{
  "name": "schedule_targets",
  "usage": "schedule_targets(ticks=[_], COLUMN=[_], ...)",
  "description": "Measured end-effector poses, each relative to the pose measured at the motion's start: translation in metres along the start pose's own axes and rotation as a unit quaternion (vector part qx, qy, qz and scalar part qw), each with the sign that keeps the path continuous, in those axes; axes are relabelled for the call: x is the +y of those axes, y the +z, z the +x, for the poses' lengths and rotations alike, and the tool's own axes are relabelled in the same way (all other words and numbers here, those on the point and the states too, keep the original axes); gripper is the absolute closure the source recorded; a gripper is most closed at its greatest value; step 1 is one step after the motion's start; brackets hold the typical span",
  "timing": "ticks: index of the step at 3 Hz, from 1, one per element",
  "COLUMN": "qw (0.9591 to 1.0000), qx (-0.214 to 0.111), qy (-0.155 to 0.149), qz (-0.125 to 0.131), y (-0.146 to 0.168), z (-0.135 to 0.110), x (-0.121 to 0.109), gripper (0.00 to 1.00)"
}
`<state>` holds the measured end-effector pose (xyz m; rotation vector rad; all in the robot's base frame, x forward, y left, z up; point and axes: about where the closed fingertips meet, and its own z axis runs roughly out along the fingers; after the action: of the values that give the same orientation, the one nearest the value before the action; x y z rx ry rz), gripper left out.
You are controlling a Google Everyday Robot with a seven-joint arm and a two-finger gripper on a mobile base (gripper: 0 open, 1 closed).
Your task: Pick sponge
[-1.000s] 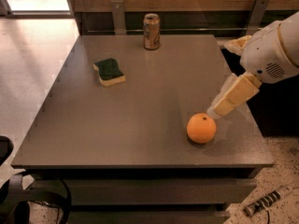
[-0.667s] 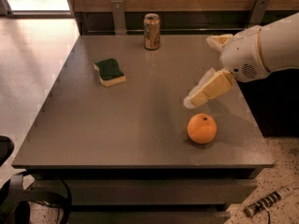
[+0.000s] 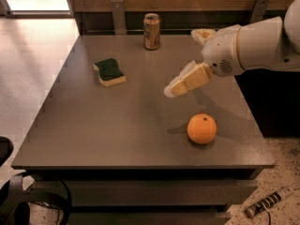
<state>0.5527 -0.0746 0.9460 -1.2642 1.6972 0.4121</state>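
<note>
The sponge (image 3: 109, 72) lies flat on the grey table (image 3: 108, 125) at the far left, dark green top up over pale yellow foam. My gripper (image 3: 172, 89) hangs above the middle of the table, its pale yellow fingers pointing left and down toward the sponge's side. It is well to the right of the sponge, with bare tabletop between them. It holds nothing that I can see.
An orange (image 3: 202, 128) sits near the front right of the table, below the gripper. A drink can (image 3: 152, 25) stands at the table's far edge. A wooden wall panel runs behind the table. The white arm (image 3: 253, 43) reaches in from the right.
The gripper has moved left and away from the orange, from the table's right side toward the middle. The sponge, the can and the orange have not moved.
</note>
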Motion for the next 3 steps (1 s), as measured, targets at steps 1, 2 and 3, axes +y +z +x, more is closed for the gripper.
schedule_targets(ticks=[1,2,3], qw=[1.0000,0.9999,0.9970], qx=[0.003,-0.007,-0.058], qy=[0.003,0.003,0.026], qz=[0.006,-0.015,-0.044], y=[0.020,0.069,0.137], z=[0.001,0.001,0.010], x=[-0.014,-0.030,-0.033], gripper=[0.00,0.00,0.00])
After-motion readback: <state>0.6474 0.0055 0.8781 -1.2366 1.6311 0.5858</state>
